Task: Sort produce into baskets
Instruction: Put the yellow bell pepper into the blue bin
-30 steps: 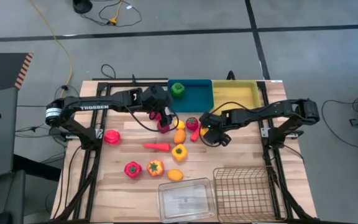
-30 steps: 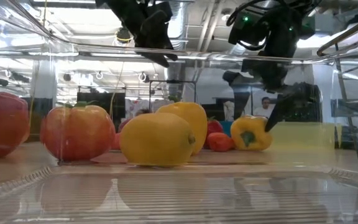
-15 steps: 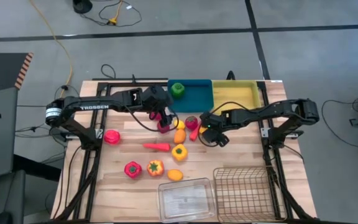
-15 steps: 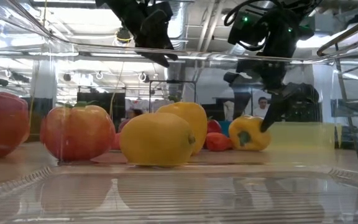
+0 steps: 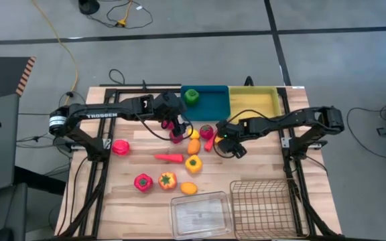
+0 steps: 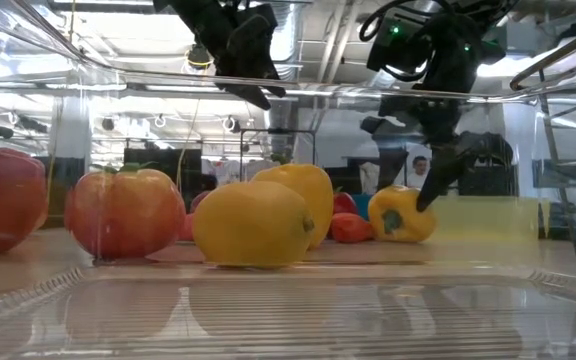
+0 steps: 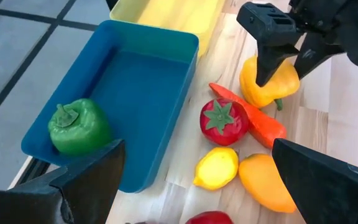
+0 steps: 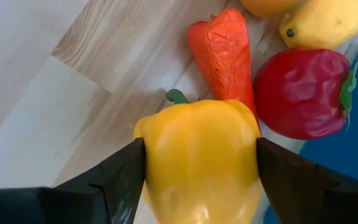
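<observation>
My right gripper (image 5: pixel 222 138) is low over the table's middle, shut on a yellow pepper (image 8: pixel 197 162) that stands on the wood. The pepper also shows in the left wrist view (image 7: pixel 268 84) and the low view (image 6: pixel 400 215). Beside it lie an orange carrot (image 7: pixel 253 118), a red strawberry (image 7: pixel 224 121), a lemon (image 7: pixel 216 168) and an orange fruit (image 7: pixel 266 182). My left gripper (image 5: pixel 177 126) hangs open and empty near the blue tray (image 5: pixel 210 107), which holds a green pepper (image 7: pixel 78 126). My right gripper has the yellow pepper's two opposite sides (image 8: pixel 148 155) between its two fingers (image 8: pixel 114 183). The fingers come from above, slanting down. The pepper rests on the table with its green stem (image 8: pixel 178 96) pointing away from the gripper.
A translucent yellow tray (image 5: pixel 253 102) stands right of the blue tray. A clear bin (image 5: pixel 202 214) and a wire basket (image 5: pixel 260 207) stand at the near edge. A second yellow pepper (image 5: pixel 193 163), a carrot (image 5: pixel 169 158), a red pepper (image 5: pixel 143 182), an orange pepper (image 5: pixel 167 179) and a pink fruit (image 5: pixel 120 146) lie on the left half.
My right gripper has turned slightly. In the low view its visible finger has come in against the yellow pepper, which has slid a little on the table.
</observation>
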Controlling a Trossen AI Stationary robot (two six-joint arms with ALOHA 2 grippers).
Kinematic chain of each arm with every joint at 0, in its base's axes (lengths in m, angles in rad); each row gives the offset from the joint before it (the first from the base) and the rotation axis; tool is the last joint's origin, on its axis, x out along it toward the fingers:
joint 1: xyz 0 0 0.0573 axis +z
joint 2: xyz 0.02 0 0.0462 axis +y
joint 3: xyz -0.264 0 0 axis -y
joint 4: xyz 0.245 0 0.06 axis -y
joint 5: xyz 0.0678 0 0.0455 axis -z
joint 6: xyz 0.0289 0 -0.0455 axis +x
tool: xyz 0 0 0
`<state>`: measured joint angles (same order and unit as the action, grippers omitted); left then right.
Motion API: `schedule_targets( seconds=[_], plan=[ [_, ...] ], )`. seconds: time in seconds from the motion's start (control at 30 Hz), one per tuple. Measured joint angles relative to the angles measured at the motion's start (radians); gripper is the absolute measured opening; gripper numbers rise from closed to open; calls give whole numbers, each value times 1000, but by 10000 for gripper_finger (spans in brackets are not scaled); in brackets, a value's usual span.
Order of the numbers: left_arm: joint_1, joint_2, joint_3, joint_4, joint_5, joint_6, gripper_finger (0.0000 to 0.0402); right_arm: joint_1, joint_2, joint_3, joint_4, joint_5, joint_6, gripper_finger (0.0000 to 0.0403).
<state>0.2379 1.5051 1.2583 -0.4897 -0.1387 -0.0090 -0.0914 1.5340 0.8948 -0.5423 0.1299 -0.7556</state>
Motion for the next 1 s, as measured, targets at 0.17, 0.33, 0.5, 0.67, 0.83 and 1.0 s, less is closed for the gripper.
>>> schedule_targets(
  seconds=[0.17, 0.33, 0.5, 0.67, 0.83, 1.0],
  plan=[
    [0, 0, 0, 0, -3, 0, 391, 0, -30, -4, -13, -1, 27, 307],
    [0, 0, 0, 1, -8, 0, 391, 0, -68, -5, -9, -2, 34, 306],
    [0, 0, 0, 1, -8, 0, 391, 0, -110, -4, 2, -1, 33, 306],
    [0, 0, 0, 2, -8, 0, 391, -6, -159, -3, 44, 3, 33, 306],
    [0, 0, 0, 2, -8, 0, 391, -40, -201, -2, 168, 73, 17, 306],
    [0, 0, 0, 3, -8, 1, 391, -130, -205, -2, 303, 104, 15, 306]
  ],
)
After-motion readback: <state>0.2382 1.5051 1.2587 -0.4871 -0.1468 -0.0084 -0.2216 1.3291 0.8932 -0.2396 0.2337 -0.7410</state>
